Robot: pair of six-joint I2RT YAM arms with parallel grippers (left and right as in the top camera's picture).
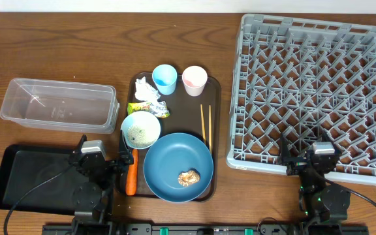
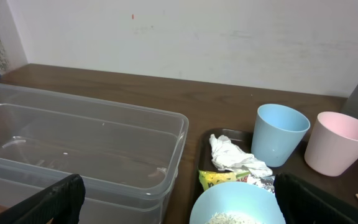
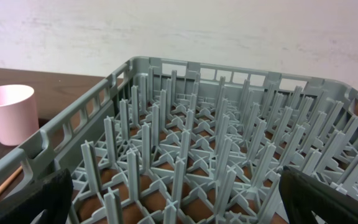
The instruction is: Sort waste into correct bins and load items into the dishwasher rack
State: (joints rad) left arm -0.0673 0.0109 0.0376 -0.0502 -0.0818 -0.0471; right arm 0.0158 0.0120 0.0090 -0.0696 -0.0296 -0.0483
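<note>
On the brown serving tray (image 1: 213,98) sit a blue cup (image 1: 164,78), a pink cup (image 1: 194,80), crumpled paper (image 1: 147,91), a yellow-green wrapper (image 1: 147,109), a light blue bowl (image 1: 140,129) holding rice (image 2: 229,218), chopsticks (image 1: 205,125) and a blue plate (image 1: 175,160) with a brown lump (image 1: 188,177). An orange carrot (image 1: 132,173) lies along the tray's left edge. My left gripper (image 1: 102,155) is open and empty over the black tray (image 1: 31,179), facing the clear tub (image 2: 73,143). The right gripper (image 1: 309,156) hangs open and empty above the near rim of the grey rack (image 1: 315,91).
The clear tub (image 1: 57,104) is empty and stands at the left, behind the black tray. Bare wooden table (image 1: 77,39) runs along the back. The rack's upright pegs (image 3: 179,168) fill the right wrist view, with the pink cup (image 3: 8,112) to their left.
</note>
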